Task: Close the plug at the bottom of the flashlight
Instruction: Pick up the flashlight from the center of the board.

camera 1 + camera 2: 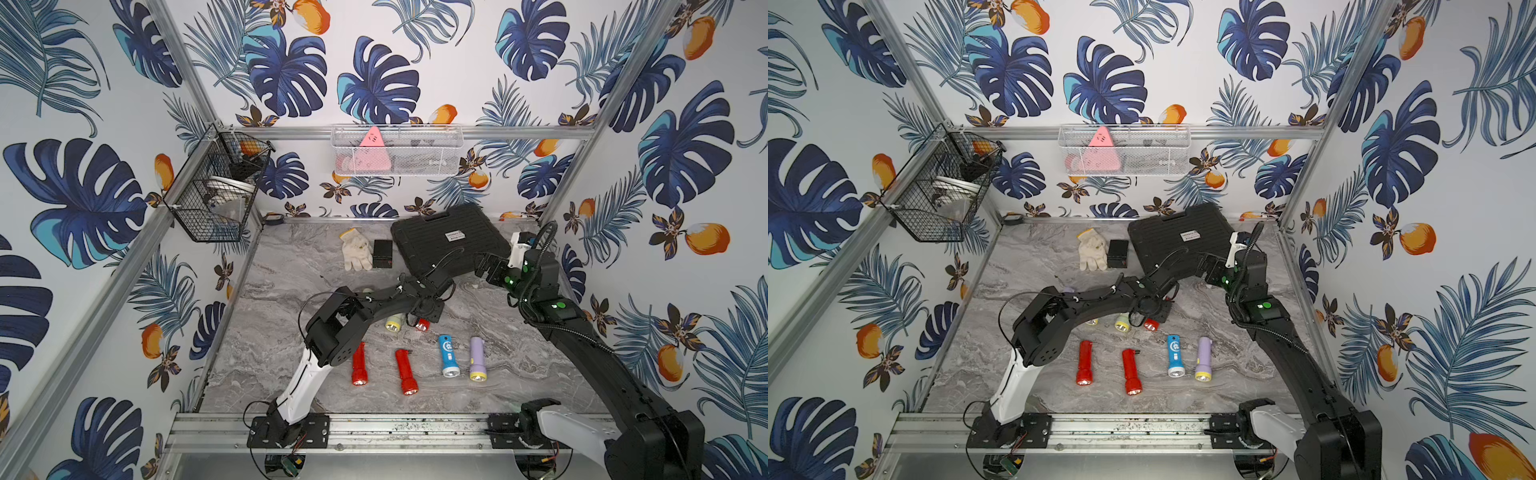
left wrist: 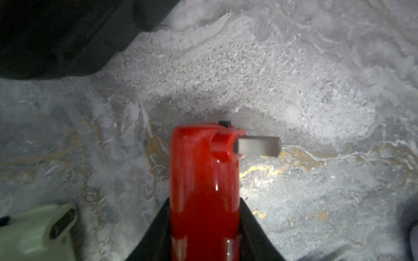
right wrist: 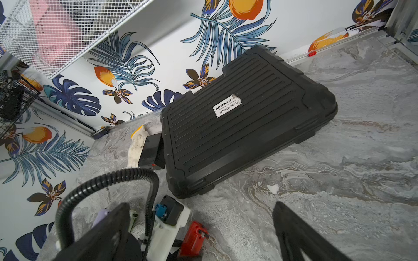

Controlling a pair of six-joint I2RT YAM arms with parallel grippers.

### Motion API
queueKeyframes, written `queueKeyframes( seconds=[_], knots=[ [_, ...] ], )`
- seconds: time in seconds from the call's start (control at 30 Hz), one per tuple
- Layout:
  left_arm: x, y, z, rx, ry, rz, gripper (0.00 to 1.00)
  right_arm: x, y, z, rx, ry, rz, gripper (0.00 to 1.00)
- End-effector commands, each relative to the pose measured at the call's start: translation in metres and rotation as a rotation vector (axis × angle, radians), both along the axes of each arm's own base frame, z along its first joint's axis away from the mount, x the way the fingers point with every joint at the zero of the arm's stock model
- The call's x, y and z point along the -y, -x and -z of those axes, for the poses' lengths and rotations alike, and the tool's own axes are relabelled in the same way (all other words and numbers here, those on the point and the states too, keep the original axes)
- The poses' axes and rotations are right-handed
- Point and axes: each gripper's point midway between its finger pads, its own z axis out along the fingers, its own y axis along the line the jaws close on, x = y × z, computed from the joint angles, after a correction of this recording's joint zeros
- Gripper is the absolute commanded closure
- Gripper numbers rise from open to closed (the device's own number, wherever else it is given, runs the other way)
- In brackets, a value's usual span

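My left pincer pinched the red plastic flashlight; next, I judged, the spread right pincer must fold its grey plug.

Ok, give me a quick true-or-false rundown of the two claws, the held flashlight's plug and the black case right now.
1. The left claw is closed on a red flashlight. True.
2. That flashlight's plug blade is folded in flush with the body. False: it sticks out sideways from the end.
3. The right claw is open and holds nothing. True.
4. The black case has its lid raised. False: it lies shut and flat at the back of the table.
5. The blue flashlight lies beside the purple flashlight. True.
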Motion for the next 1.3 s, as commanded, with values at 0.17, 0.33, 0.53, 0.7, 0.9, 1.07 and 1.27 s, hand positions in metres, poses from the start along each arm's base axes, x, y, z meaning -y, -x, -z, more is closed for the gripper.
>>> queueKeyframes(
  seconds=[0.17, 0.33, 0.53, 0.7, 0.9, 1.07, 1.27],
  knots=[
    [0.003, 0.002, -0.038, 0.063, 0.070, 0.040, 1.00, 0.010, -0.001, -0.011, 0.051, 0.026, 0.048, 0.00],
    [0.006, 0.002, -0.093, 0.197, 0.200, 0.067, 1.00, 0.011, 0.000, -0.025, 0.070, 0.069, 0.035, 0.00],
    [-0.007, 0.012, -0.159, 0.378, 0.304, 0.118, 1.00, 0.008, -0.002, -0.039, 0.081, 0.035, 0.026, 0.00],
    [-0.028, 0.029, -0.203, 0.569, 0.371, 0.173, 1.00, -0.014, 0.004, -0.049, 0.116, -0.013, -0.106, 0.00],
    [-0.059, 0.046, -0.232, 0.785, 0.415, 0.180, 1.00, -0.053, 0.016, -0.057, 0.146, -0.086, -0.339, 0.00],
    [-0.075, 0.054, -0.236, 0.848, 0.379, 0.195, 1.00, -0.079, 0.023, -0.058, 0.136, -0.115, -0.517, 0.00],
    [-0.073, 0.072, -0.242, 0.949, 0.456, 0.320, 1.00, -0.109, 0.041, -0.077, 0.214, -0.174, -0.763, 0.00]
  ],
)
